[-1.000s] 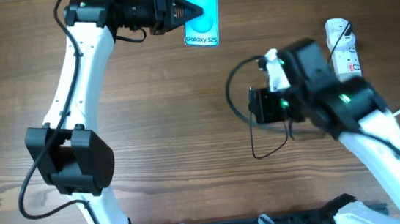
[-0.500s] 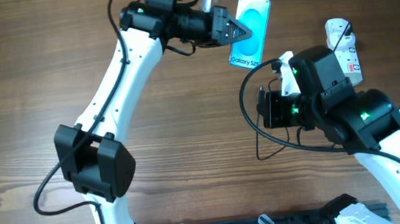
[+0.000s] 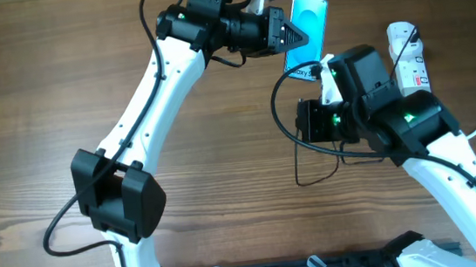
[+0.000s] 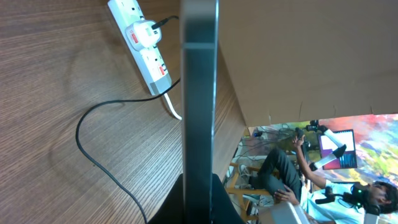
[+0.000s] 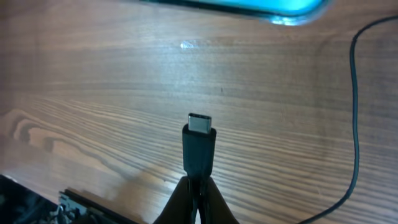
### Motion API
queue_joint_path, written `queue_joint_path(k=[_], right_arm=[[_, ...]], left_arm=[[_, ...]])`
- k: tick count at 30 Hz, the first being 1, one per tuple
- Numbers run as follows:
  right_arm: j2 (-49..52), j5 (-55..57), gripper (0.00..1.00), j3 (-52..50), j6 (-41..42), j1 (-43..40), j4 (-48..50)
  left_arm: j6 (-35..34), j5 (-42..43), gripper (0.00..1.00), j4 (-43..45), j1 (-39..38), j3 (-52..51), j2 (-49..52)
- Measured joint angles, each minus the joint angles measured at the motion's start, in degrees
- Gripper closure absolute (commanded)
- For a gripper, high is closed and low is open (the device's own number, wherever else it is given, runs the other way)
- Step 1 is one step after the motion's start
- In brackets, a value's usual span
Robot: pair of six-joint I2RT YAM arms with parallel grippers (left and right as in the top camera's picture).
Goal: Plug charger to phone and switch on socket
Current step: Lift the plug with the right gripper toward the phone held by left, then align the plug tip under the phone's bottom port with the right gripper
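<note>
The phone [image 3: 310, 23], slim with a bright turquoise screen and a white strip of lettering, is held tilted over the wooden table [image 3: 226, 196], clamped at one edge by the closed left gripper [image 3: 297, 38]. Just beside it, the right gripper [image 5: 198, 190] is pinched shut on the charger [image 5: 199, 140]. The right wrist view shows the charger's small black plug, with its metal tip, pointing toward the phone's turquoise edge without touching it. From above, the charger's thin black cable loops across the table. The left wrist view shows the phone edge-on as a grey slab. Beyond it lies the long white socket [image 4: 148, 53] with a white plug [image 4: 142, 32] in it. Past the table edge is a cluttered room with a seated person [image 4: 280, 177].
</note>
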Motion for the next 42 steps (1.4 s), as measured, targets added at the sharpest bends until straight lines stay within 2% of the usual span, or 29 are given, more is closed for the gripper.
queue_joint_path(k=[42], right_arm=[[0.0,0.94,0.96,0.0,1.29,0.0,5.42]], left_arm=[[3.63,1.99,0.96,-1.7,0.0,0.0,0.0]])
